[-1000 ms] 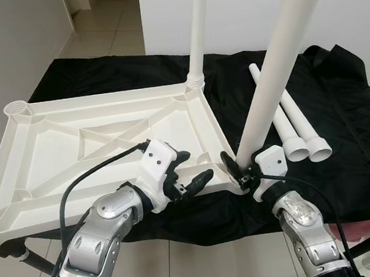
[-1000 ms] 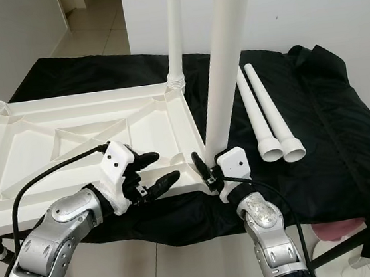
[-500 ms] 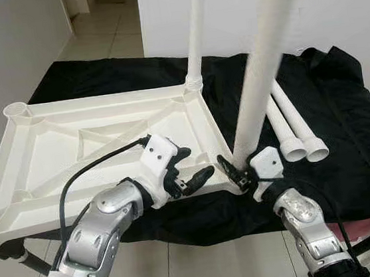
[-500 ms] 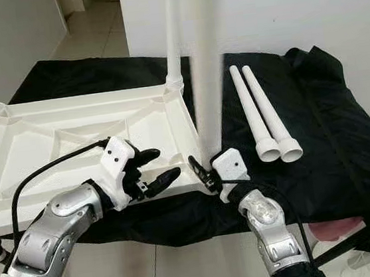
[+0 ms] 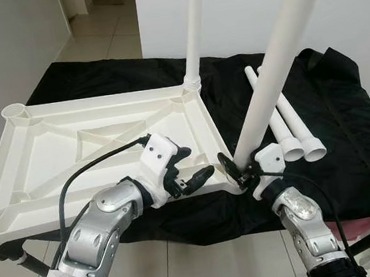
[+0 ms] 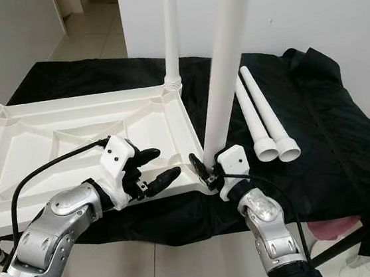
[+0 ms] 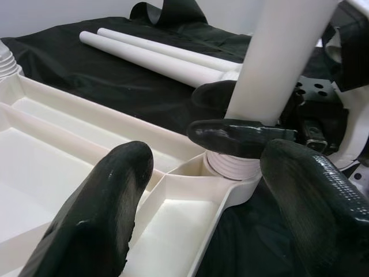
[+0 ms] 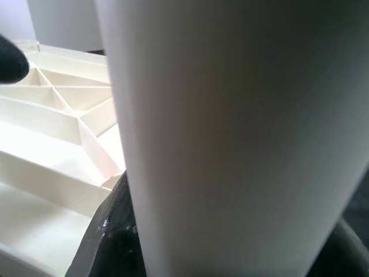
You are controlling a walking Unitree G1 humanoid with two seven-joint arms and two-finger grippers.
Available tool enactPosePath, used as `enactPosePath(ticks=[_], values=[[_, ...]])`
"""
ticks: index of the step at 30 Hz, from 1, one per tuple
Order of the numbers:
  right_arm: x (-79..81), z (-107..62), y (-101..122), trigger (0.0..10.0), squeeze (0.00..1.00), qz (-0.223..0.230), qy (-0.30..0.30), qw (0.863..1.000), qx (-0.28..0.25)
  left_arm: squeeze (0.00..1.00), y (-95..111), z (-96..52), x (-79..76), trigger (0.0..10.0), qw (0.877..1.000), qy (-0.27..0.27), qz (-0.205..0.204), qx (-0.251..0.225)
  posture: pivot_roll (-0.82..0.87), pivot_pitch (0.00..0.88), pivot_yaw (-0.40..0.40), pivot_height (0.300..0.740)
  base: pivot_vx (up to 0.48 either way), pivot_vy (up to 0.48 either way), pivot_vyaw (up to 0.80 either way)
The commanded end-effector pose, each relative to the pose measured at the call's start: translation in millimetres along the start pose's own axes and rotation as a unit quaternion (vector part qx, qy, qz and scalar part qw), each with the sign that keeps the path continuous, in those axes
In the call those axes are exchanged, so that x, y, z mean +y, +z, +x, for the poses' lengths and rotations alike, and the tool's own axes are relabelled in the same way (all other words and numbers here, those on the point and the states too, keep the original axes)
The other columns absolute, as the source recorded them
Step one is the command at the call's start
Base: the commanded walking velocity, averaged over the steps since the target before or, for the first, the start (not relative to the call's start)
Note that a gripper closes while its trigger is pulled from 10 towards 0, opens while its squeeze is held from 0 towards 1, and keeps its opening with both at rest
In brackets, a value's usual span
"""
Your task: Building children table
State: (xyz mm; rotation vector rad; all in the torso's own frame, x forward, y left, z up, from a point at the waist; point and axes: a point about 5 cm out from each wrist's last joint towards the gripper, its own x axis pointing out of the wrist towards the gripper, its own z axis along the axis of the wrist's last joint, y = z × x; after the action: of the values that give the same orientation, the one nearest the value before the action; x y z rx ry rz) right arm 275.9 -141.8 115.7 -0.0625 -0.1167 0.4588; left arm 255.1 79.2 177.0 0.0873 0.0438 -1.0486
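The white tabletop [image 5: 59,149] lies upside down on a black cloth, ribs up. One white leg [image 5: 195,37] stands upright in its far right corner. A second white leg [image 5: 276,61] leans to the right, its threaded foot at the near right corner socket [image 7: 233,166]. My right gripper [image 5: 239,171] is shut on that leg just above the foot; the leg [image 8: 230,144] looms close in the right wrist view. Just left of the socket, my left gripper [image 5: 198,162] is open over the tabletop's rim, holding nothing.
Two loose white legs [image 5: 291,123] lie side by side on the black cloth [image 5: 344,127] to the right of the tabletop. A white wall rises behind the table. Tiled floor runs along the left and in front.
The held leg swung from leaning right to nearly upright, then back to leaning right, its foot staying at the corner socket. My left gripper has barely moved.
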Motion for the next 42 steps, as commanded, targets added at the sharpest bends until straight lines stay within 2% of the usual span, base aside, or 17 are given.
enactPosePath(ticks=[1, 12, 13, 19, 25, 31, 35, 37, 39, 42], values=[[-1.8, -7.1, -23, 10.0, 0.0, 0.032, -0.011, 0.997, 0.063, 0.0, 5, 1.0, 0.2, 10.0, 1.0, -0.005, 0.008, -0.001, 0.0, 0.025, -0.041, 0.74, 0.0, 0.0, 0.0], [-2.6, -6.6, -27, 10.0, 0.0, 0.059, -0.021, 0.995, 0.078, 0.0, 5, 0.7, -0.1, 10.0, 1.0, -0.004, 0.006, 0.0, 0.01, 0.028, -0.044, 0.74, 0.0, 0.0, 0.0], [-3.7, -7.4, -28, 10.0, 0.0, 0.073, -0.031, 0.993, 0.082, 0.0, 5, 0.5, -0.5, 10.0, 1.0, -0.004, 0.005, 0.0, 0.0, 0.032, -0.045, 0.74, 0.0, 0.0, 0.0], [-6.6, -8.2, -30, 10.0, 0.0, 0.094, -0.053, 0.99, 0.091, 0.0, 5, 0.1, -0.8, 10.0, 1.0, -0.004, 0.003, 0.0, 0.0, 0.036, -0.046, 0.74, 0.0, 0.0, 0.0], [-3.4, -8.2, -31, 10.0, 0.0, 0.068, -0.043, 0.992, 0.097, 0.0, 5, -0.1, -1.6, 10.0, 1.0, -0.004, 0.004, 0.001, 0.0, 0.039, -0.047, 0.74, 0.0, 0.0, 0.0], [0.1, -8.0, -31, 10.0, 0.0, 0.068, -0.051, 0.991, 0.099, 0.0, 4, -0.6, -2.2, 10.0, 1.0, -0.004, 0.002, 0.001, 0.0, 0.04, -0.051, 0.74, 0.0, 0.0, 0.0], [0.4, -2.0, -27, 10.0, 0.0, 0.074, -0.129, 0.985, 0.085, 0.0, 4, -0.6, -2.7, 10.0, 1.0, -0.003, 0.001, 0.001, 0.01, 0.039, -0.054, 0.74, 0.0, 0.0, 0.0], [0.8, -0.9, -26, 10.0, 0.0, 0.079, -0.142, 0.983, 0.083, 0.0, 4, -0.5, -2.6, 10.0, 1.0, -0.003, 0.001, 0.0, 0.01, 0.039, -0.054, 0.74, 0.0, 0.0, 0.0], [1.8, 2.5, -23, 10.0, 0.0, 0.083, -0.214, 0.971, 0.073, 0.0, 4, -0.3, -2.3, 10.0, 1.0, -0.001, 0.001, 0.0, 0.01, 0.039, -0.061, 0.74, 0.0, 0.0, 0.0], [3.2, 4.0, -23, 10.0, 0.0, 0.09, -0.259, 0.959, 0.071, 0.0, 4, 0.1, -2.4, 10.0, 1.0, 0.0, 0.0, -0.001, 0.01, 0.037, -0.065, 0.74, 0.0, 0.0, 0.0]])
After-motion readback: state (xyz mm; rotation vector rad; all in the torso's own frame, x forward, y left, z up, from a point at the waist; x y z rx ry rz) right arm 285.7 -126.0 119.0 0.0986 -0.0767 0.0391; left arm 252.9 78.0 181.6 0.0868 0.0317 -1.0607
